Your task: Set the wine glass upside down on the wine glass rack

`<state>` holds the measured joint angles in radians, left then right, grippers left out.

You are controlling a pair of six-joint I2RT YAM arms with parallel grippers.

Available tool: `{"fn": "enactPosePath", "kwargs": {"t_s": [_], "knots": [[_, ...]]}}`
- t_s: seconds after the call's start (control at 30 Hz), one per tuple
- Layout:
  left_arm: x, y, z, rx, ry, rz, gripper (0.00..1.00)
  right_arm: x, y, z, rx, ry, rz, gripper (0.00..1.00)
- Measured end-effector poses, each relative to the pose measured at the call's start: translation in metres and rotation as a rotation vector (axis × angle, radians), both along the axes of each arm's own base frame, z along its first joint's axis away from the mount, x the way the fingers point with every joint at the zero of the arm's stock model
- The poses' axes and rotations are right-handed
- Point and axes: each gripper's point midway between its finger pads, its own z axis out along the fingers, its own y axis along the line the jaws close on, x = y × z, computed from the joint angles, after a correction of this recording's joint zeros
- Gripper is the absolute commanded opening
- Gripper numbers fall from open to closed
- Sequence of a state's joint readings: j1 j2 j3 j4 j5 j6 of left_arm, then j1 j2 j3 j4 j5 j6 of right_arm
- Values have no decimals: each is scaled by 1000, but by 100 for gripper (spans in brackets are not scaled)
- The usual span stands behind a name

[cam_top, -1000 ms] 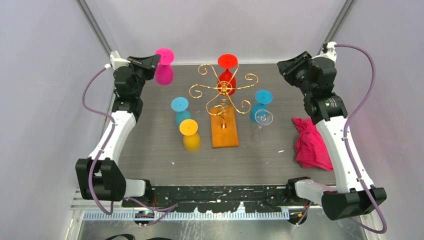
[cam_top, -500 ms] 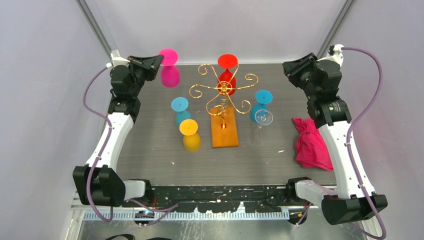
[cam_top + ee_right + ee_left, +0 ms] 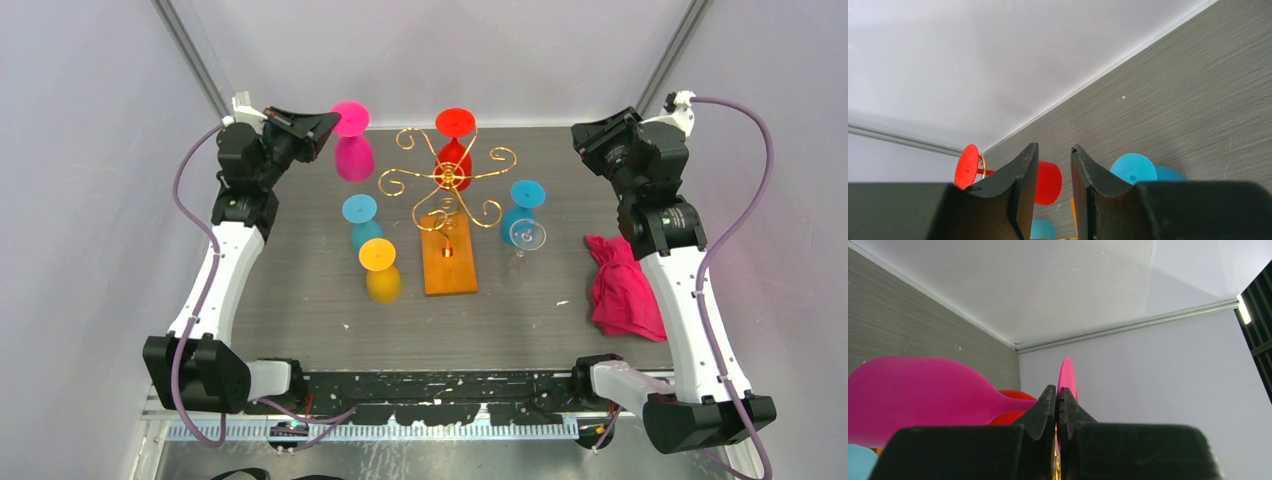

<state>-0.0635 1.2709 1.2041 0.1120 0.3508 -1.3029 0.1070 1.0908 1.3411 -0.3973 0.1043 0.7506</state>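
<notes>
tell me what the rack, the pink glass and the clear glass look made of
Rack: thin gold metal wire, shiny, curled; its base looks like varnished orange-brown wood. Pink glass: probably plastic, opaque, matte, evenly coloured. Clear glass: transparent glass or clear plastic, can't tell.

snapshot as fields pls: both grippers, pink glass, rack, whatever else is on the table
left gripper: shut on the foot of the opaque pink wine glass
pink glass: upside down, far left of the rack
right gripper: open, empty
rack: gold wire wine glass rack on an orange wooden base; red wine glass upside down at its far side
others, foot up: left blue wine glass, right blue wine glass, yellow wine glass, clear wine glass
also: pink cloth, right side
</notes>
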Motion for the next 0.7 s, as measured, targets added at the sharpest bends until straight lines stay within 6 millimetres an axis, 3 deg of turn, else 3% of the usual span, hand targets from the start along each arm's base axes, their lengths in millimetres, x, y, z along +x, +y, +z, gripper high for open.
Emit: {"fn": "enactPosePath", "kwargs": {"t_s": [0.7], "knots": [[-33,-49,-3,12,22,-227,1,-7,-7,-1,-5,12,-32,36]]}}
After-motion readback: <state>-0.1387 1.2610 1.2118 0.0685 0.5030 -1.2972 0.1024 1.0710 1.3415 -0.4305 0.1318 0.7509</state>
